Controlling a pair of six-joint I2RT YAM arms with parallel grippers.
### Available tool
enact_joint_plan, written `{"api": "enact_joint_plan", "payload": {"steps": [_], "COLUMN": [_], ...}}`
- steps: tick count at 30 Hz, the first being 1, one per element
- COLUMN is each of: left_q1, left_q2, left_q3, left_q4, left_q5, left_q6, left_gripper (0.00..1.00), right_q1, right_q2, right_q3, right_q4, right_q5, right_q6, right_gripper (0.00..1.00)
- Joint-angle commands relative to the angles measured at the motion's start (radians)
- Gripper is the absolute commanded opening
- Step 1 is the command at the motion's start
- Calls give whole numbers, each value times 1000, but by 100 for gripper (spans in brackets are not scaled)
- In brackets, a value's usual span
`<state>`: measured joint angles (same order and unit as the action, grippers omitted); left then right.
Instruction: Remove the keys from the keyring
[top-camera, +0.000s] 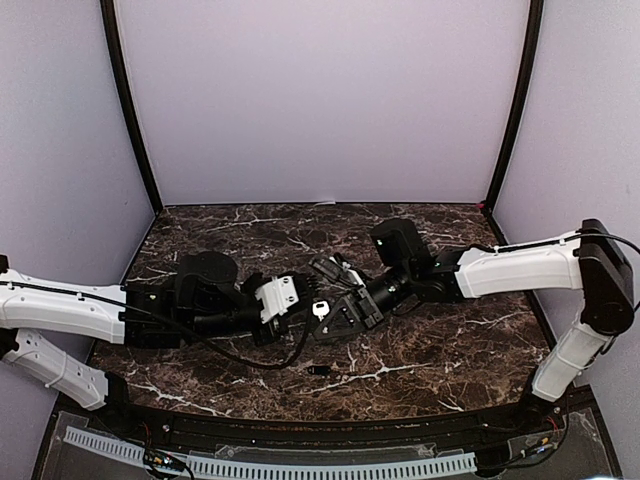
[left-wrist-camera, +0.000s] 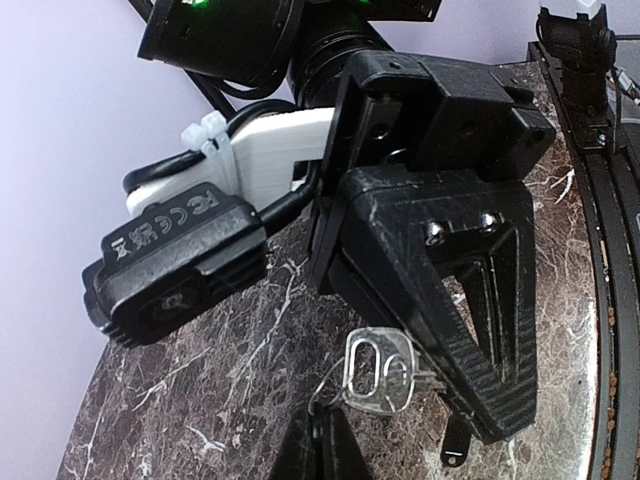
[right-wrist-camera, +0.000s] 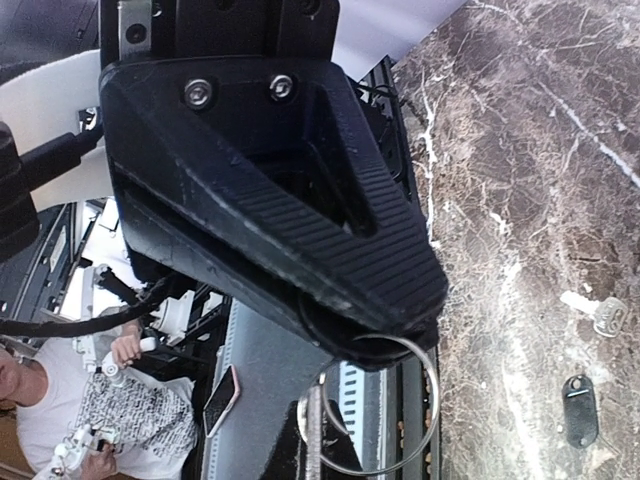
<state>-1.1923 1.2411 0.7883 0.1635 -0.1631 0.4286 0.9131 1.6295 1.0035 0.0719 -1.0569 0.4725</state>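
Note:
The thin wire keyring (right-wrist-camera: 418, 420) hangs in the air between my two grippers. My right gripper (right-wrist-camera: 400, 338) is shut on a key on the ring at its fingertips. My left gripper (left-wrist-camera: 322, 442) is shut on the ring's wire (left-wrist-camera: 330, 385) from the other side, and its dark tips (right-wrist-camera: 310, 440) show from below. A silvery key (right-wrist-camera: 603, 314) lies on the marble apart from the ring, seen under the grippers (top-camera: 320, 309) and beside my right finger (left-wrist-camera: 450, 300). A small dark tag (right-wrist-camera: 577, 410) lies nearer the front edge (top-camera: 318, 370).
Dark veined marble tabletop (top-camera: 450, 350), lilac walls behind and at the sides. A black rail with a white cable chain (top-camera: 300, 465) runs along the near edge. The left wrist's camera and looped cable (top-camera: 270, 355) sit close to the grippers.

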Motion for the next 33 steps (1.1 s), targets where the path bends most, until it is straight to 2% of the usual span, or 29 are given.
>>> {"api": "enact_joint_plan", "payload": {"steps": [1, 13, 27, 33], "left_q1": [-32, -55, -75, -101], "left_q2": [-18, 9, 9, 6], "left_q3": [-8, 10, 11, 2], "left_q4": [16, 17, 57, 102], "left_q5": [50, 55, 113, 117], "left_q6": [65, 143, 151, 155], "left_gripper": [0, 0, 0, 0], "right_q1": [-31, -32, -34, -42], "right_q2": [25, 80, 122, 132], "right_q3": [46, 100, 117, 96], "right_q4": [47, -31, -34, 18], "right_q5": [-32, -94, -146, -168], "right_q6": [41, 23, 38, 92], "right_gripper": [0, 0, 0, 0]}}
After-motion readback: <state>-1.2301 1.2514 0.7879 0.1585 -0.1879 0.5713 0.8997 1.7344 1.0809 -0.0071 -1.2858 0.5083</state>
